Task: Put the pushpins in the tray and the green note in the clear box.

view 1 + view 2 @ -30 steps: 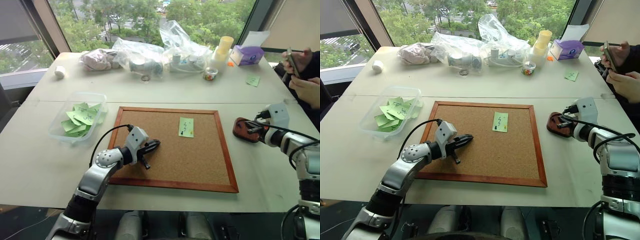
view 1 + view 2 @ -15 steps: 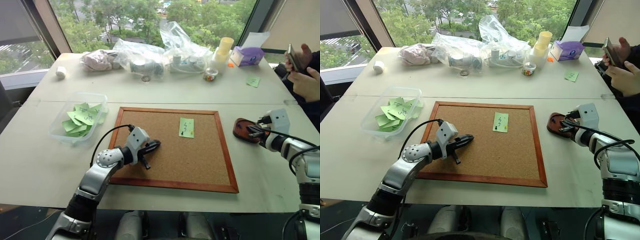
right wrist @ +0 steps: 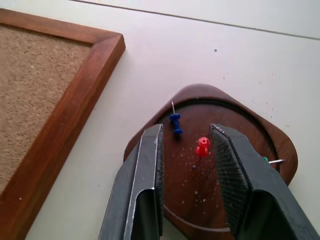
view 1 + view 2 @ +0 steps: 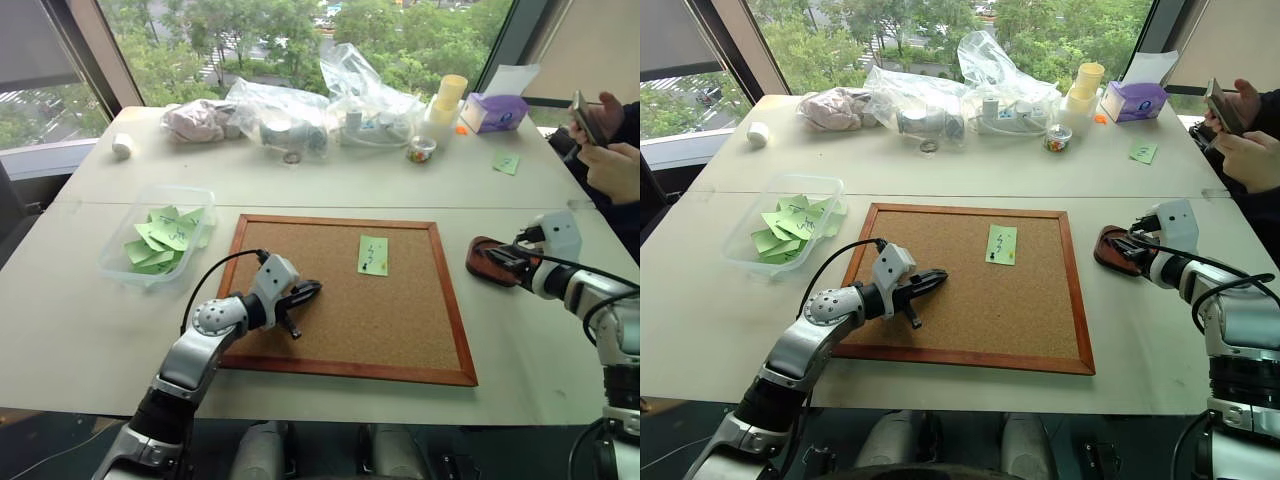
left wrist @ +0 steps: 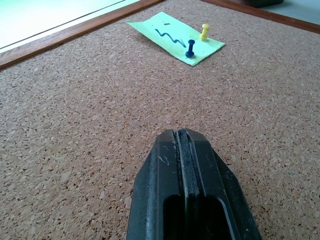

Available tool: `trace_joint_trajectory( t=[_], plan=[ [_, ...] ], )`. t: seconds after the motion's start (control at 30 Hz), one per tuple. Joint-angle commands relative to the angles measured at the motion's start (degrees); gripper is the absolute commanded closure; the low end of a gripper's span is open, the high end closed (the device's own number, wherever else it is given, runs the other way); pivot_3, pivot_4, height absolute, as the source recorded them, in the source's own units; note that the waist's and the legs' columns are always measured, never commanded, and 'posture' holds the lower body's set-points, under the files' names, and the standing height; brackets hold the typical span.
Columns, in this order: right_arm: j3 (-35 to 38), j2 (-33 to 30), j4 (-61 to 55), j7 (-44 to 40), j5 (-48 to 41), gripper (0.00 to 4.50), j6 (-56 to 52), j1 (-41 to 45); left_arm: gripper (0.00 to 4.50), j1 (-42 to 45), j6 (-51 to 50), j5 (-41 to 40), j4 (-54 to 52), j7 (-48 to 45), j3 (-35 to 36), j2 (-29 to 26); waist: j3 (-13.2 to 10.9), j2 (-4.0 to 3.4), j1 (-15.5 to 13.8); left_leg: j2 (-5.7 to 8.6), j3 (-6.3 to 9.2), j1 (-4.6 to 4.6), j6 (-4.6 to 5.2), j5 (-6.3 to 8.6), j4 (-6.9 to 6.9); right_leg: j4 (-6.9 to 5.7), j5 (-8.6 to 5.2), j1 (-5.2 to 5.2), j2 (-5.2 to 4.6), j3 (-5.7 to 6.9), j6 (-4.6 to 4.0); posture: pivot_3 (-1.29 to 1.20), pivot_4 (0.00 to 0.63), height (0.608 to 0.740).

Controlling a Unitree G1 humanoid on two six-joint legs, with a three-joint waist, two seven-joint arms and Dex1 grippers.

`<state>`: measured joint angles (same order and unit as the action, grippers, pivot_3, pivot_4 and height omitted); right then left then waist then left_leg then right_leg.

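Now the right gripper has opened above the tray, reaching for a red pushpin there, while the left gripper stays closed and empty.

A rough, grainy corkboard in a smooth wooden frame lies on a matt, pale worktop. The glossy red-brown tray holds plastic-headed pushpins with metal points. The green note is thin matt paper.
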<state>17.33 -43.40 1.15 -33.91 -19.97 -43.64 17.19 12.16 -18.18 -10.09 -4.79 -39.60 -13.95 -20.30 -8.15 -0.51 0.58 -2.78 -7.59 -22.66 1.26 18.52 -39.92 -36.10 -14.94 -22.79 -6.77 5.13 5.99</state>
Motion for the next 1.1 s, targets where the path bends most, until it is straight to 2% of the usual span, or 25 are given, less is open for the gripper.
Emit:
trace_joint_trajectory(
  t=[0.03,0.13,0.23,0.47,0.83,1.1],
  plan=[
    [1.41,-1.86,-6.49,-1.92,-2.93,3.08,-1.66,1.74,4.50,-2.06,-1.63,1.70,3.47,-0.75,-2.80,-0.10,0.00,0.00,0.00,0.00,0.00,0.00,0.02,0.01,0.00,0.00,0.00,-0.01,0.00,0.00,0.00,0.00,0.150,0.740],
    [-0.72,-1.22,-12.52,-4.14,-6.50,3.08,-4.37,2.73,4.50,-1.91,-1.46,1.83,3.73,-0.82,-2.70,-0.12,0.00,-0.01,-0.01,-0.01,0.01,0.02,0.05,0.03,0.00,0.01,-0.01,0.01,-0.01,0.00,-0.01,0.00,0.150,0.740],
    [-5.92,2.12,-18.22,-4.84,-9.02,3.08,-6.33,3.84,4.50,-1.81,-1.51,1.81,3.77,-0.74,-2.54,-0.05,0.01,-0.02,0.04,-0.02,0.01,0.02,0.07,0.05,0.01,0.01,-0.01,0.01,-0.02,0.00,-0.01,0.00,0.150,0.740],
    [-16.22,8.09,-17.82,-2.65,-5.81,3.08,-5.06,3.28,4.50,-2.03,-1.90,1.83,3.01,-0.20,-2.05,-0.02,0.01,-0.01,-0.10,0.05,0.01,-0.02,0.16,0.11,0.00,0.04,-0.02,0.00,-0.12,0.00,-0.05,0.00,0.150,0.740],
    [-20.69,10.66,-12.25,-2.72,-1.97,3.08,-0.68,4.44,4.50,-3.11,-2.12,1.70,2.09,0.28,-1.77,-0.26,0.01,-0.01,0.14,0.04,-0.02,-0.01,0.16,0.11,0.01,0.05,-0.02,-0.03,-0.10,0.01,-0.04,0.00,0.150,0.740],
    [-21.05,11.39,-7.59,-3.63,-0.12,3.08,2.30,5.39,4.50,-3.12,-2.57,1.58,1.43,0.67,-1.70,-0.16,0.00,-0.01,0.14,0.04,-0.04,-0.02,0.16,0.11,0.03,0.06,-0.02,-0.05,-0.10,0.01,-0.03,0.00,0.150,0.740]
  ],
)
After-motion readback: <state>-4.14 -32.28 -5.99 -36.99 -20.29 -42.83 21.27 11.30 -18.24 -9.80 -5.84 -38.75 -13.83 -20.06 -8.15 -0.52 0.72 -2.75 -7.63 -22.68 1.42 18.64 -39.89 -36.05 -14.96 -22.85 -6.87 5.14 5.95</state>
